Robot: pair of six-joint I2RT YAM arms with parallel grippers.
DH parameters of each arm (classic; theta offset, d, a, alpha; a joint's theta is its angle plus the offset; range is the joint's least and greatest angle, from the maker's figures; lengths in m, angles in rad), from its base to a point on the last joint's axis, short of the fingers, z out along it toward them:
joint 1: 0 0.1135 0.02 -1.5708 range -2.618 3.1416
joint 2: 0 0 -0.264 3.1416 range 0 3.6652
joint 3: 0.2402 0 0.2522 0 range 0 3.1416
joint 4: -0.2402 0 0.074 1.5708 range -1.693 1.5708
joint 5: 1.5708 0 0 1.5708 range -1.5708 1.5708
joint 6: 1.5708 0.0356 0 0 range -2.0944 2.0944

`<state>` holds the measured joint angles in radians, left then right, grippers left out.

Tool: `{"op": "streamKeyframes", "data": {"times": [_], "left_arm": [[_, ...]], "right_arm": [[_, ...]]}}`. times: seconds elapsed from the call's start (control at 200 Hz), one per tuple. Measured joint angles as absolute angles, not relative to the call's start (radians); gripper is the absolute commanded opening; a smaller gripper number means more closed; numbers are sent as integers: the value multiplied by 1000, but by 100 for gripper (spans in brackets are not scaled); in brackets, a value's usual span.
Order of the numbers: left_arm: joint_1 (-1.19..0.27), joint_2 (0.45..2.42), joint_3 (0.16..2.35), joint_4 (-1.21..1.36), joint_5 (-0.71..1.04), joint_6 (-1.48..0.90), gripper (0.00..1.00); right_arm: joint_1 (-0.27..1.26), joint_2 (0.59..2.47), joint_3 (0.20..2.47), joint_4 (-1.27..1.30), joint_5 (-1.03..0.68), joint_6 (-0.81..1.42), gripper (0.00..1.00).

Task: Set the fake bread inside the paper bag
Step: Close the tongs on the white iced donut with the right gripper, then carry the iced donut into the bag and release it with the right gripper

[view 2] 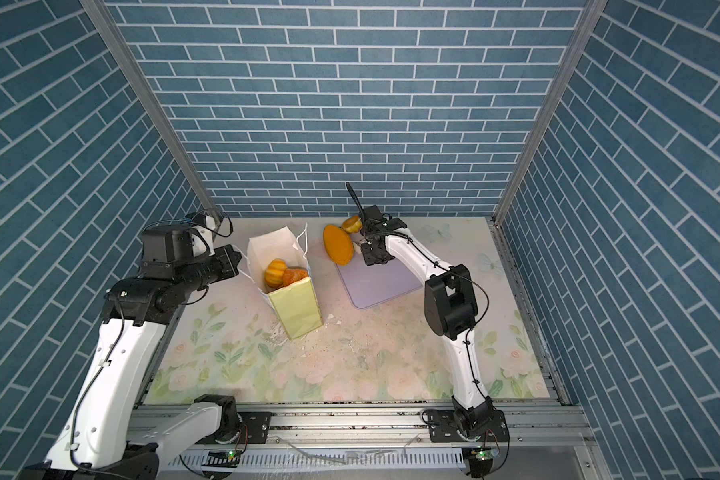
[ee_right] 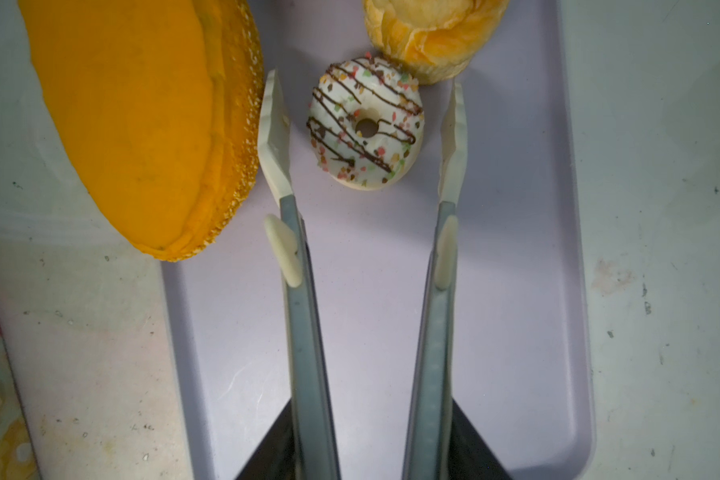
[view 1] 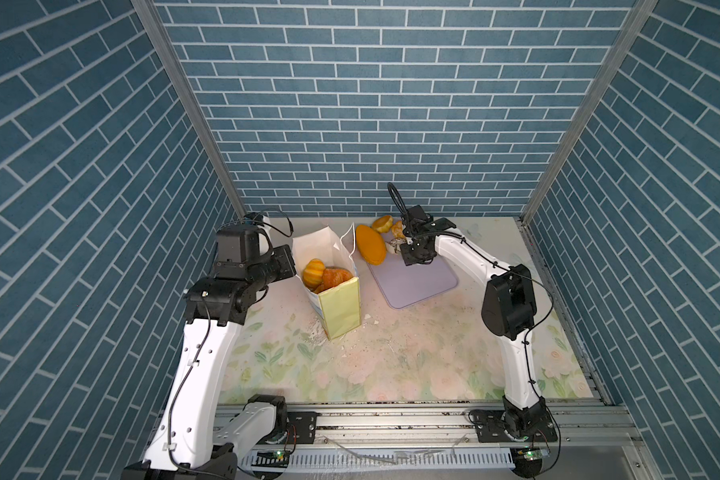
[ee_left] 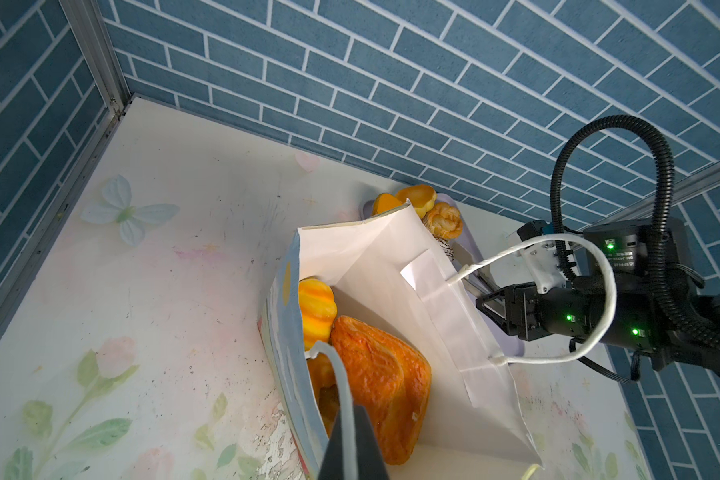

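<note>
Much bare tray (ee_right: pixel 371 332) near doughnut (ee_right: pixel 366 124)

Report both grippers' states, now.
Left gripper: shut on the cord handle of the paper bag.
Right gripper: holding the tongs, tips open around the iced doughnut.

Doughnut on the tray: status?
Left gripper shut on paper bag handle. Right gripper holds tongs, tips straddling doughnut, not touching. Long loaf crowds one tip.

The floral-printed table (view 1: pixel 391 365) carries the upright paper bag (view 1: pixel 339 307) and, beside it, a flat lavender tray (view 1: pixel 416 282).
</note>
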<state>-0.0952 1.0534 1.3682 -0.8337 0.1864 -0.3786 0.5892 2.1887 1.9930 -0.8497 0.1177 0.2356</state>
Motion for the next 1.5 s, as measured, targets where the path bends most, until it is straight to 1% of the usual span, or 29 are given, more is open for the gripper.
{"op": "streamKeyframes", "data": {"times": [0.35, 0.52, 0.625, 0.765, 0.91, 1.265, 1.395, 1.501], "left_arm": [[-95, 1049, 1362, -833, 179, -382, 0], [-95, 1042, 1359, -834, 179, -382, 0], [-95, 1042, 1359, -834, 179, -382, 0], [-95, 1042, 1359, -834, 176, -382, 0], [-95, 1042, 1359, -834, 173, -382, 0], [-95, 1042, 1359, -837, 164, -382, 0], [-95, 1038, 1353, -832, 165, -385, 0], [-95, 1037, 1345, -826, 166, -389, 0]], "right_arm": [[594, 2209, 2003, -853, 140, 236, 36], [597, 2191, 1969, -846, 145, 234, 34], [599, 2131, 1890, -844, 146, 233, 33], [602, 1998, 1774, -851, 142, 231, 33], [603, 1864, 1721, -853, 142, 228, 33], [602, 1659, 1727, -853, 154, 208, 33], [613, 1614, 1789, -854, 126, 166, 33], [657, 1583, 1857, -853, 104, 112, 33]]}}
